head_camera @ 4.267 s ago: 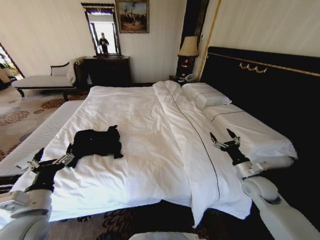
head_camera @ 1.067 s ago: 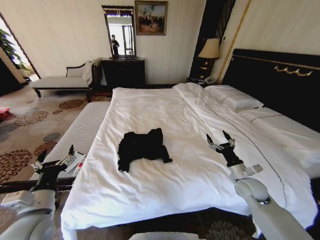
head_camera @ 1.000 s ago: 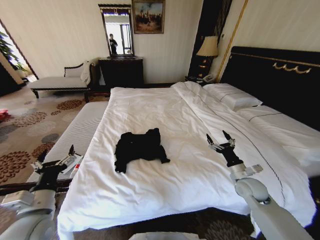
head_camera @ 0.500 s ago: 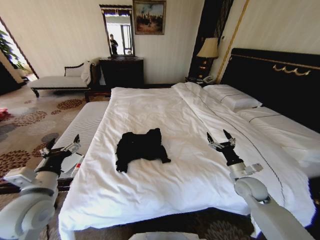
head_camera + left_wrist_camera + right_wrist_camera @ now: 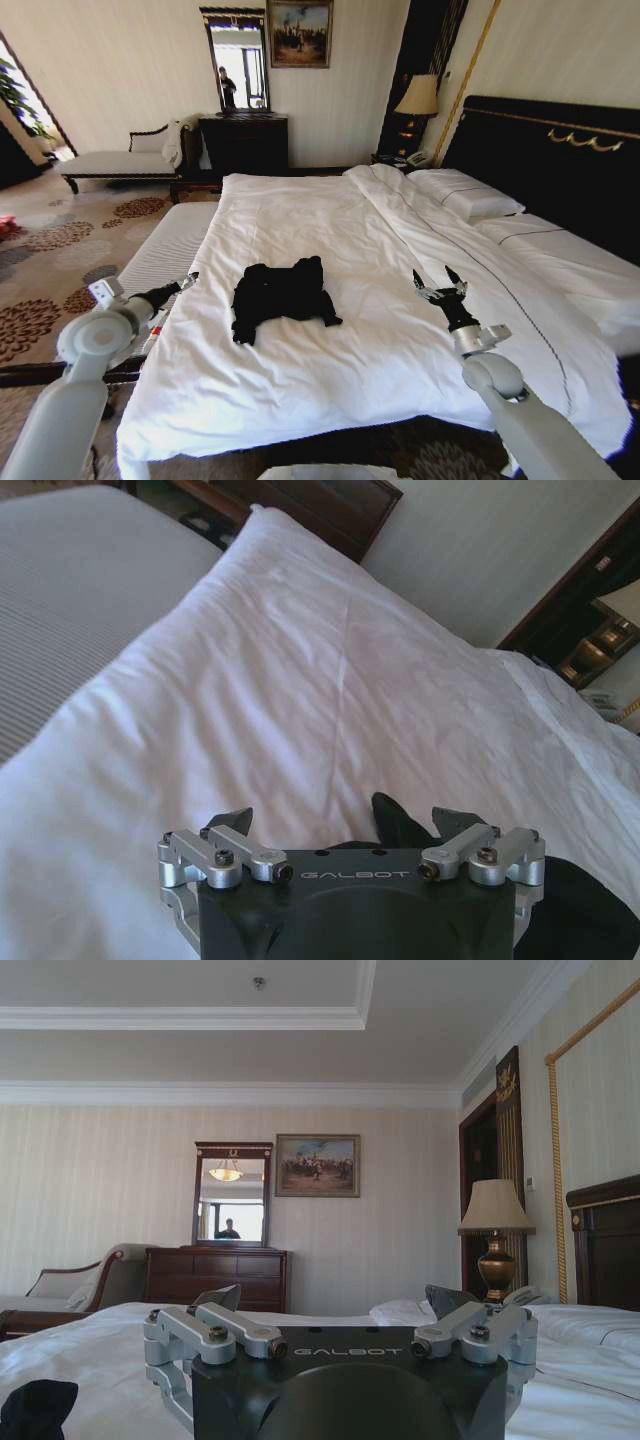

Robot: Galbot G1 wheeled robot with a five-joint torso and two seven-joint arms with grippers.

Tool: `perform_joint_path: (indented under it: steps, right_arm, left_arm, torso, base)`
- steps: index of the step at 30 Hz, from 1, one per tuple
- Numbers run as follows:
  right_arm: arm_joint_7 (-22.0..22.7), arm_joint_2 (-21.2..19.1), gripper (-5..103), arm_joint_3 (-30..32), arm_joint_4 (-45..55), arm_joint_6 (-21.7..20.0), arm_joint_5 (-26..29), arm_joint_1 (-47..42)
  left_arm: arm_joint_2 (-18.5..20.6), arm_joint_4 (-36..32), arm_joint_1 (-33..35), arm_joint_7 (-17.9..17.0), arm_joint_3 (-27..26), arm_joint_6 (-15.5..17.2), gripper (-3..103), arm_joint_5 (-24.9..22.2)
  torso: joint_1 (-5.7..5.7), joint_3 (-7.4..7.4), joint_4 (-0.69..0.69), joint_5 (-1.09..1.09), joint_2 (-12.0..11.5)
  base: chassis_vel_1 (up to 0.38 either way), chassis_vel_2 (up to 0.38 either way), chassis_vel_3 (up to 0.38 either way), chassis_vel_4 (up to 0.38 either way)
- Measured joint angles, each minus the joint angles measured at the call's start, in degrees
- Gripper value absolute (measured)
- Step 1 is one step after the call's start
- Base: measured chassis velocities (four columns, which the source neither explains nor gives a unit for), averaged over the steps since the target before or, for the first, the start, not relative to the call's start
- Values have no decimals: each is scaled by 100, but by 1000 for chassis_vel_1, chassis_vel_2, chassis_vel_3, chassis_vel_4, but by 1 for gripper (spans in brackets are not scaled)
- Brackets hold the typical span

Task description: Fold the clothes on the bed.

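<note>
Near the middle of the head view, slightly left of centre, the black T-shirt [image 5: 283,295] lies crumpled on the white duvet [image 5: 330,240] of the bed [image 5: 560,160], its sleeves splayed and one corner trailing toward the lower left. Nothing touches it.

At the left edge of the frame, the left gripper [image 5: 181,285] reaches in over the near side of the mattress, just beside the duvet's edge and short of the shirt. In the left wrist view the left gripper [image 5: 345,825] has its two dark fingertips [image 5: 232,820] set well apart, holding nothing, with rumpled white duvet [image 5: 300,680] ahead of it and part of the black T-shirt [image 5: 590,910] showing behind the fingers at the lower right of that picture.

Right of centre in the head view, the right gripper [image 5: 440,285] stands above the duvet, pointing up the bed, well apart from the shirt. Its fingers are spread wide and empty. In the right wrist view the right gripper [image 5: 335,1300] shows the same wide spread, facing the far wall with its mirror [image 5: 231,1195], painting [image 5: 317,1165] and lamp [image 5: 497,1230]; a scrap of the T-shirt [image 5: 35,1408] sits at the lower left corner.
</note>
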Motion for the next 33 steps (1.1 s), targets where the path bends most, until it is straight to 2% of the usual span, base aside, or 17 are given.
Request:
perform_joint_path:
  steps: [1, 4, 6, 9, 18, 21, 22, 24, 25, 27, 28, 32, 33]
  right_arm:
    - [0, 0, 100, 0, 0, 0, 0, 0]
    - [-2, -20, 100, -16, -137, -3, 10, 84]
    - [-2, -25, 100, -16, -154, -3, 11, 93]
    - [-20, -48, 100, -5, -317, 28, 11, 176]
    - [-63, -10, 100, -2, -421, 102, -8, 248]
    - [-69, -1, 100, -22, -433, 109, -15, 287]
    - [-69, 0, 100, -27, -436, 110, -17, 296]
    - [-72, 5, 100, -52, -449, 113, -29, 329]
    - [-72, 5, 100, -52, -449, 113, -29, 329]
    - [-73, 13, 100, -75, -456, 116, -50, 349]
    - [-73, 13, 100, -75, -456, 116, -50, 349]
    - [-75, 33, 100, -112, -476, 123, -101, 364]
    - [-75, 33, 100, -112, -476, 123, -101, 364]
  left_arm:
    - [0, 0, 0, 0, 0, 0, 100, 0]
    - [-352, 829, -769, 55, 634, 35, 100, -140]
    - [-404, 930, -861, 63, 710, 36, 100, -140]
    - [-771, 1446, -1346, 121, 1074, 1, 100, 35]
    - [-1030, 1521, -1349, 112, 1225, -33, 101, 111]
    - [-1030, 1495, -1263, 114, 1230, -59, 92, 143]
    - [-1027, 1486, -1240, 117, 1230, -62, 92, 151]
    - [-999, 1424, -1173, 170, 1219, -89, 81, 210]
    - [-999, 1424, -1173, 170, 1219, -89, 81, 210]
    - [-966, 1385, -1149, 229, 1197, -112, 70, 262]
    - [-966, 1385, -1149, 229, 1197, -112, 70, 262]
    - [-919, 1341, -1097, 263, 1139, -149, 48, 295]
    - [-919, 1341, -1097, 263, 1139, -149, 48, 295]
  torso:
    - [0, 0, 0, 0, 0]
    - [0, 0, 0, 2, 0]
    - [0, 0, 1, 1, 0]
    - [0, 0, 1, 3, 0]
    - [-2, -1, 2, 1, 1]
    - [-2, -1, 2, 2, 1]
    - [-1, -1, 2, 1, 1]
    - [-2, -1, 2, 1, 1]
    - [-2, -1, 2, 1, 1]
    - [-2, -2, 2, 1, 1]
    - [-2, -2, 2, 1, 1]
    - [-2, -2, 1, 1, 1]
    - [-2, -2, 1, 1, 1]
  base:
    - [0, 0, 0, 0]
    - [0, 0, 0, 0]
    - [0, 0, 0, 0]
    - [0, 0, 0, 0]
    - [0, 0, 0, 0]
    - [0, 0, 0, 0]
    - [0, 0, 0, 0]
    - [0, 0, 0, 0]
    - [0, 0, 0, 0]
    - [0, 0, 0, 0]
    - [0, 0, 0, 0]
    - [0, 0, 0, 0]
    - [0, 0, 0, 0]
